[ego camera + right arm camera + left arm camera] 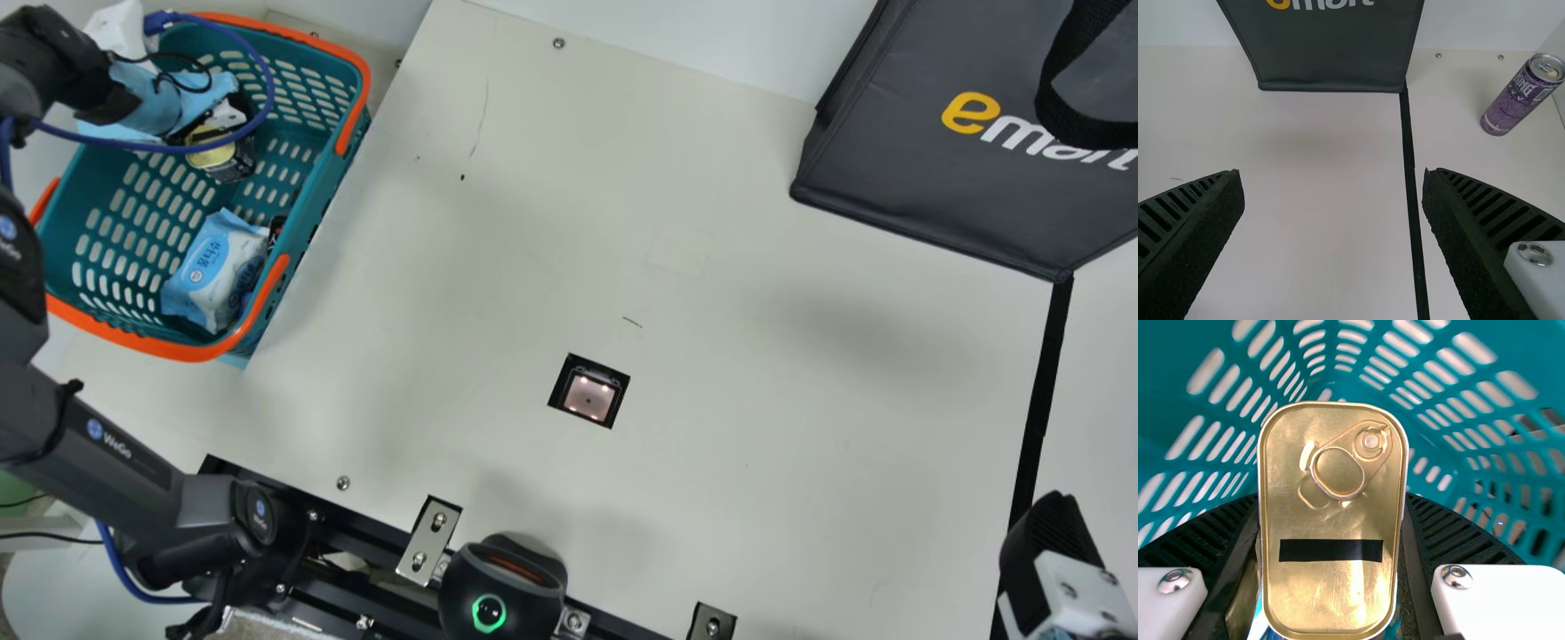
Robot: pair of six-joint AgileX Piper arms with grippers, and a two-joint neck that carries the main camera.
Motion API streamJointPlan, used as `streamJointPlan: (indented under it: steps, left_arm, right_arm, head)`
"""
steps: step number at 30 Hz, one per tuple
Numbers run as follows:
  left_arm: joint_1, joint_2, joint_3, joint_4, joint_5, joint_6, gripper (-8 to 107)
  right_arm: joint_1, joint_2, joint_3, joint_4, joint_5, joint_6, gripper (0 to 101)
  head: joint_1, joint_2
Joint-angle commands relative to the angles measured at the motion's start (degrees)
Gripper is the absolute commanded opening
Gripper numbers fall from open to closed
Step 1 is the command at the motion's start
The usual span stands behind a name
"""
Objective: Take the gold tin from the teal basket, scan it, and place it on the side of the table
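Inside the teal basket, my left gripper is shut on the gold tin. The left wrist view has that gripper with the gold tin squeezed between its ribbed fingers, the pull-ring lid and its black strip facing the camera; the perforated wall of the teal basket lies behind. The scanner window is set into the table, lit. At the right edge of the main view is part of my right gripper; in its wrist view, this gripper is open, nothing between its fingers.
A blue-and-white wipes pack lies in the basket's near part. A dark shopping bag stands at the back right, black tape running from it. A purple can stands beyond the tape. A black round device is at the front edge.
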Motion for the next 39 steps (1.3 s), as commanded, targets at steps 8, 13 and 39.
streamJointPlan:
  steps: [8, 13, 39]
  left_arm:
    - [0.7, -11.0, 0.5, -3.5, 5.2, 4.2, -8]
    - [0.0, -16.6, 1.5, -5.0, 7.6, 6.0, -8]
    - [-23.6, -35.3, 12.6, 1.2, 11.9, -6.4, -8]
  right_arm:
    - [0.0, 0.0, 0.0, 0.0, 0.0, 0.0, 95]
    - [0.0, 0.0, 0.0, 0.0, 0.0, 0.0, 95]
    - [0.0, 0.0, 0.0, 0.0, 0.0, 0.0, 95]
  head:
    - [-1.7, 0.1]
    - [-1.7, 0.1]
    - [-1.7, 0.1]
